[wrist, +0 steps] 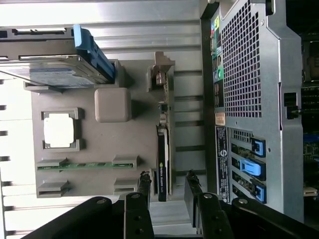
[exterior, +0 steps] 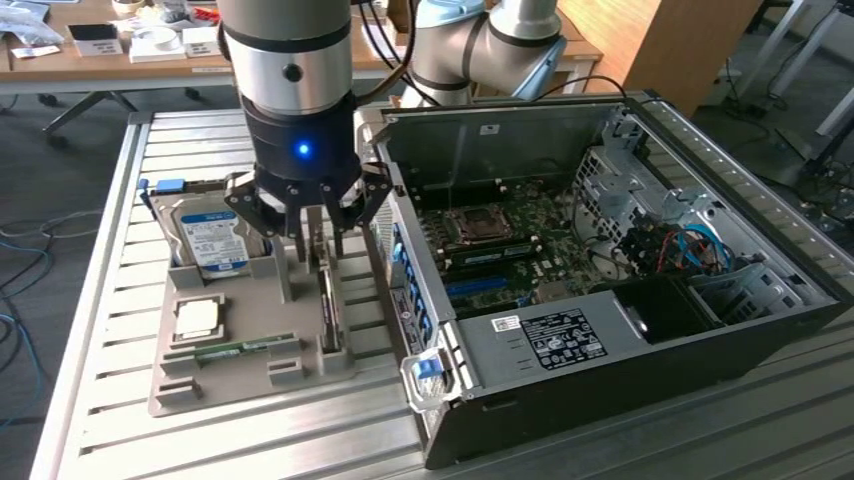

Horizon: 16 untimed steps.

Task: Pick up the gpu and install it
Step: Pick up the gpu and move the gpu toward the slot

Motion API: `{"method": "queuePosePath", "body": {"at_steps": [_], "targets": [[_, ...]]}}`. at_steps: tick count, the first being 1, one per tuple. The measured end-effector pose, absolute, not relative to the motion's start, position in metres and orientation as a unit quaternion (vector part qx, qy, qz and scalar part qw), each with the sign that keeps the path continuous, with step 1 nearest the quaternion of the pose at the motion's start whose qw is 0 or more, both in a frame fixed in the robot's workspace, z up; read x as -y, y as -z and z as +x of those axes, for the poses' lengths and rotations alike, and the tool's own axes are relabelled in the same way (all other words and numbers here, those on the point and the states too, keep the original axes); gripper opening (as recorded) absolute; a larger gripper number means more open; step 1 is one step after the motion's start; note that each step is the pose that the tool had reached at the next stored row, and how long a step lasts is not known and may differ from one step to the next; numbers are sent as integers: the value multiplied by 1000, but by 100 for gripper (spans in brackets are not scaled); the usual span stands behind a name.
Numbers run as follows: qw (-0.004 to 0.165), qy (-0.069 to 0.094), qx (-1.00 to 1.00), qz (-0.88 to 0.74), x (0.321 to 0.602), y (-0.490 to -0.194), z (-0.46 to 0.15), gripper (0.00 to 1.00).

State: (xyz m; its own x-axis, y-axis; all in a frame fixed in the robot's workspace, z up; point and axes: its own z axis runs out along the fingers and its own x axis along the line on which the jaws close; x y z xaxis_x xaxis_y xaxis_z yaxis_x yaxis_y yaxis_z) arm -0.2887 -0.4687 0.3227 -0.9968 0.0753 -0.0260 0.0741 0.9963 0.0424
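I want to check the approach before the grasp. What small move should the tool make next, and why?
Probably a short, straight descent. The tool is open, with one finger on each side of the gpu, which stands on edge in the grey tray. The fingertips seem near its top edge only.

On the slatted metal table [exterior: 94, 390], a grey tray [exterior: 247, 385] holds a standing blue-labelled hard drive [exterior: 211, 240], a square processor [exterior: 198, 318] and a green memory stick [exterior: 247, 347], beside an open computer case [exterior: 627, 395].
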Motion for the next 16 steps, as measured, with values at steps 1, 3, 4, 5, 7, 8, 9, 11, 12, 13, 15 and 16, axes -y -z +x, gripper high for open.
{"method": "queuePosePath", "body": {"at_steps": [1,3,4,5,7,8,9,11,12,13,15,16], "targets": [[14,-21,-999,37,469,-322,-289,42],[14,-21,-999,37,469,-320,-289,42],[14,-21,-999,37,469,-319,-289,42],[14,-21,-999,37,469,-318,-289,42],[14,-21,-999,37,469,-316,-289,42],[14,-21,-999,37,469,-315,-289,42],[14,-21,-999,37,469,-314,-289,42],[14,-21,-999,37,469,-313,-289,42],[14,-21,-999,37,469,-313,-289,42],[14,-21,-999,37,469,-313,-289,42],[14,-21,-999,37,469,-313,-289,42],[14,-21,-999,37,469,-313,-289,42]]}}
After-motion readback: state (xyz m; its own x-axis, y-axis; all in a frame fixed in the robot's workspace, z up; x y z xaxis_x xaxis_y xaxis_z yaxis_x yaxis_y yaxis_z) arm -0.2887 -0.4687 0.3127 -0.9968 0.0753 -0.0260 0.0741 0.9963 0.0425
